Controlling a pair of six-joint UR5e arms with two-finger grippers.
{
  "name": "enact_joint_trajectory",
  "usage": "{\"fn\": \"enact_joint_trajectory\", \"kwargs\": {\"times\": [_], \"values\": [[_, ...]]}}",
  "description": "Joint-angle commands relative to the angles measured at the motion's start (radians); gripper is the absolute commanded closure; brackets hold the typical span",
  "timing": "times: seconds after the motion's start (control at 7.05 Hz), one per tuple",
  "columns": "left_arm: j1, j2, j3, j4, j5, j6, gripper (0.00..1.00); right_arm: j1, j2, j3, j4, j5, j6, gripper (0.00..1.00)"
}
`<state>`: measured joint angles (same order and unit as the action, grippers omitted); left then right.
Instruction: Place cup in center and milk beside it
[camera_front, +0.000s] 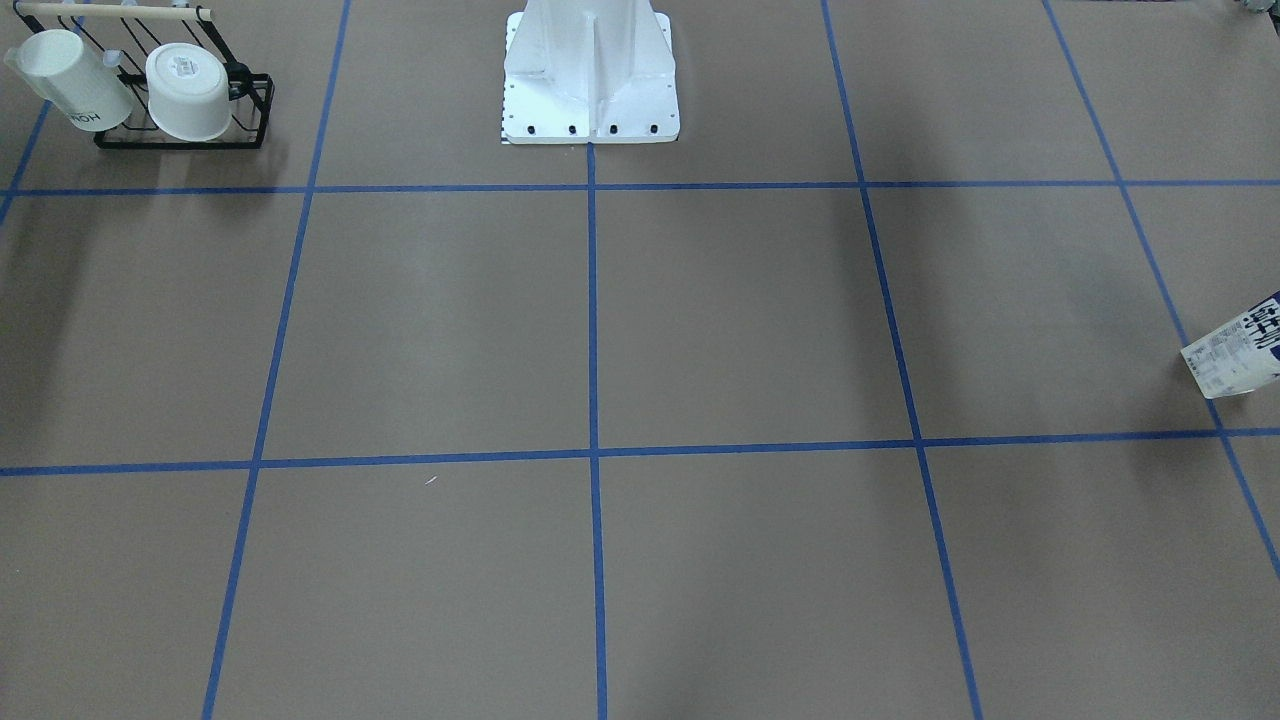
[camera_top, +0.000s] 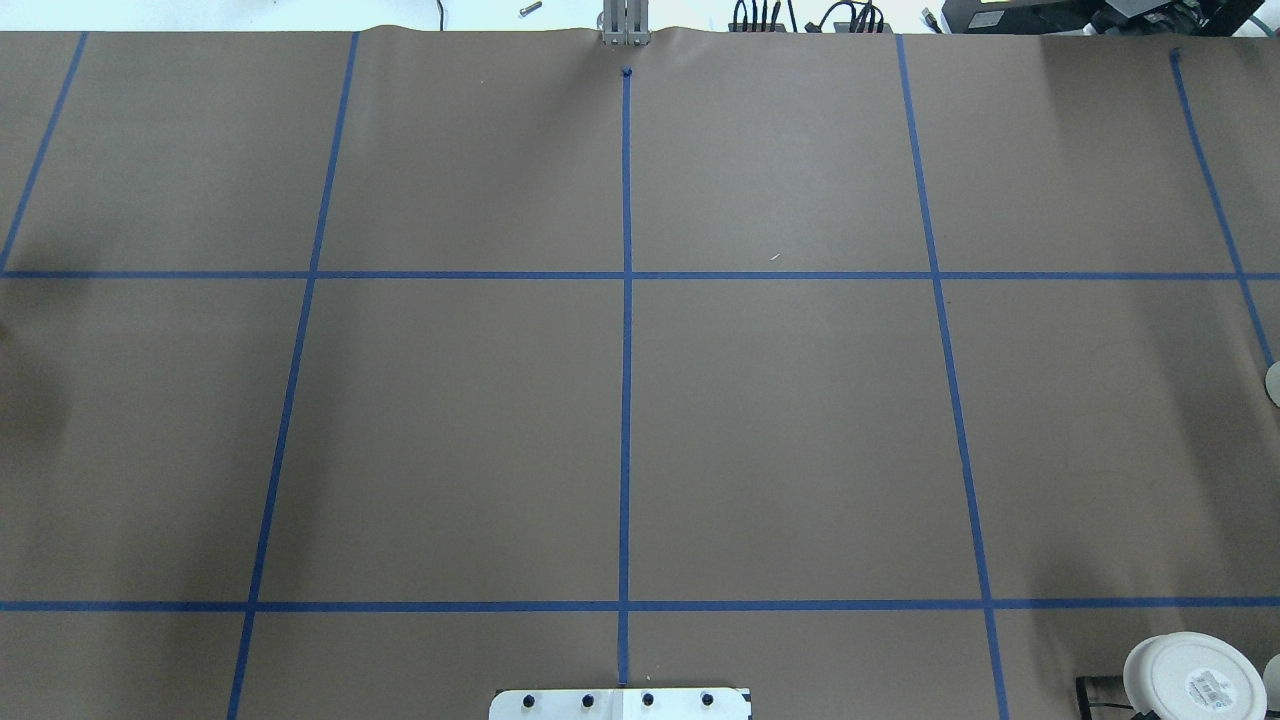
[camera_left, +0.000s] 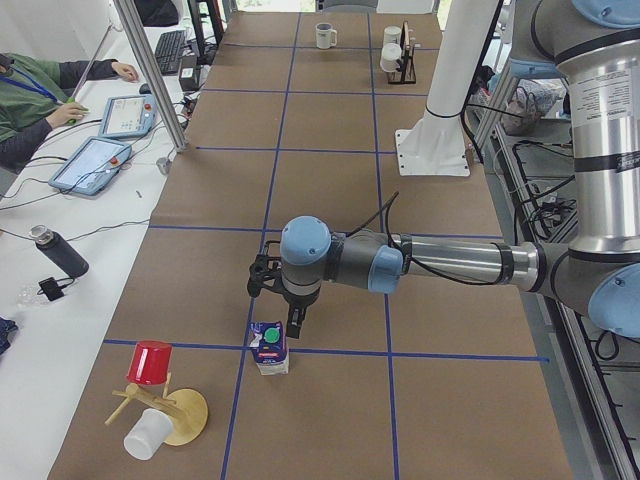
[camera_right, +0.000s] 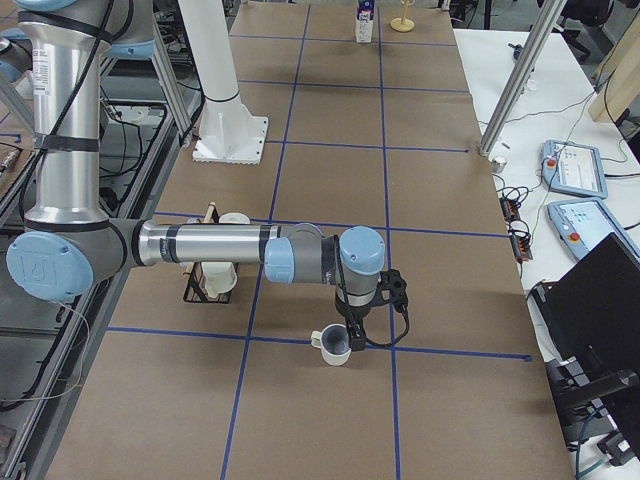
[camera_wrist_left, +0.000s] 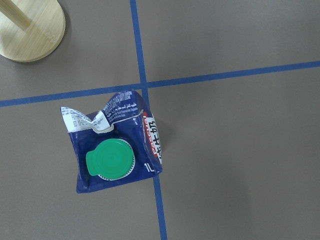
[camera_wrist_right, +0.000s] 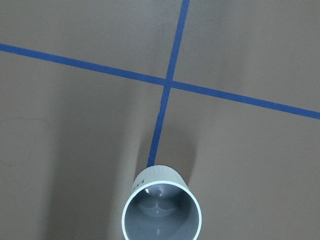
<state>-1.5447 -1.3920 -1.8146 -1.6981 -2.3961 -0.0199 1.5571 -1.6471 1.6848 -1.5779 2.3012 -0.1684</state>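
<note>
The cup (camera_right: 335, 345), a white mug with a small handle, stands upright at the table's right end. It shows from above in the right wrist view (camera_wrist_right: 162, 216), its greyish inside empty. My right gripper (camera_right: 351, 318) hangs just above it; I cannot tell whether it is open. The milk (camera_left: 269, 347), a navy carton with a green cap, stands on a tape crossing at the left end, also in the left wrist view (camera_wrist_left: 116, 149) and the front view (camera_front: 1234, 352). My left gripper (camera_left: 287, 312) hovers just above it; I cannot tell its state. The center (camera_top: 626, 440) is bare.
A black wire rack (camera_front: 250, 110) near the robot's right holds a lettered white cup (camera_front: 72, 80) and a wider white cup (camera_front: 188, 92). A wooden cup stand (camera_left: 170, 412) with a red cup (camera_left: 150, 362) stands beside the milk. The robot's white base (camera_front: 590, 90) is at the table's edge.
</note>
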Motion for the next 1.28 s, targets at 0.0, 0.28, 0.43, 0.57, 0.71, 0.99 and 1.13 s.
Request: {"fn": "enact_joint_trajectory", "kwargs": {"times": [0.0,0.28,0.43,0.57,0.71,0.99,1.13], "values": [[0.0,0.001,0.0,0.0,0.0,0.0,0.02,0.001,0.0,0.0,0.003,0.001,0.0,0.0],[0.002,-0.001,-0.005,-0.002,-0.002,0.0,0.02,0.0,0.001,0.007,0.003,0.001,0.001,0.0],[0.0,-0.001,-0.026,-0.002,-0.002,0.0,0.02,0.0,0.001,0.022,0.003,0.006,0.001,0.0],[0.002,-0.004,-0.034,-0.003,-0.002,0.002,0.02,0.0,0.001,0.071,0.001,0.009,0.0,0.0],[0.002,-0.012,-0.051,-0.002,0.0,0.0,0.02,0.0,0.004,0.099,0.001,0.001,-0.002,0.0],[-0.006,-0.056,-0.052,-0.014,0.003,0.0,0.02,0.001,0.024,0.16,0.004,0.001,0.01,0.0],[-0.008,-0.056,-0.046,-0.088,0.003,0.0,0.02,0.001,0.029,0.18,0.004,0.001,0.013,0.0]]}}
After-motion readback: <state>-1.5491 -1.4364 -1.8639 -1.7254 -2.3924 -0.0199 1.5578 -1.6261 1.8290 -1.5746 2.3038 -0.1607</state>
